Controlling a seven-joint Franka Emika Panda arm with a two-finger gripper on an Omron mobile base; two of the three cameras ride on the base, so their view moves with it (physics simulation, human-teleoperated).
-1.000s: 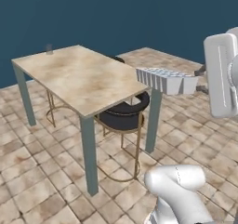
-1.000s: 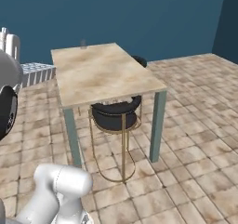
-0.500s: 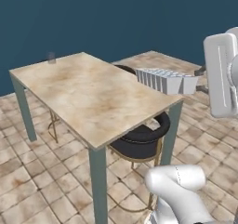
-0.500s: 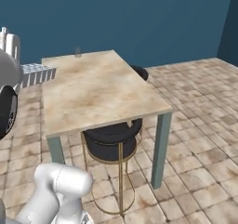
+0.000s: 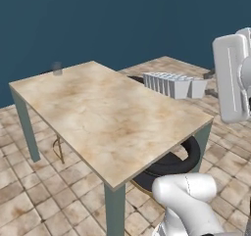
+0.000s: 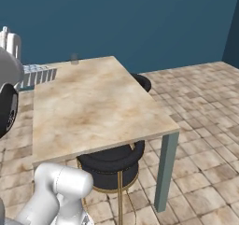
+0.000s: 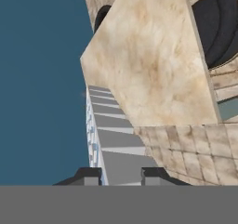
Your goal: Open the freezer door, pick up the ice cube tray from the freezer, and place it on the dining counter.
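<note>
The ice cube tray (image 5: 174, 84) is a white ribbed tray that hangs in the air just past the near right edge of the dining counter (image 5: 98, 117), above its height. My gripper (image 7: 121, 174) is shut on one end of the tray (image 7: 114, 135), which runs away from the fingertips (image 7: 88, 174) in the hand view. In the right base view the tray (image 6: 37, 74) pokes out beside my arm at the left edge of the counter (image 6: 93, 107). The counter is a beige marbled top (image 7: 148, 65) on grey-green legs.
A black round stool (image 5: 181, 156) with a gold frame stands under the counter's near corner (image 6: 112, 161). A second dark stool (image 6: 142, 81) sits at the far side. A small glass (image 5: 57, 68) stands on the counter's far edge. The floor is tiled and the back wall is dark blue.
The whole picture has shifted: the base has driven closer to the counter, which looms larger. The tray stays held in the same spot relative to my arm.
</note>
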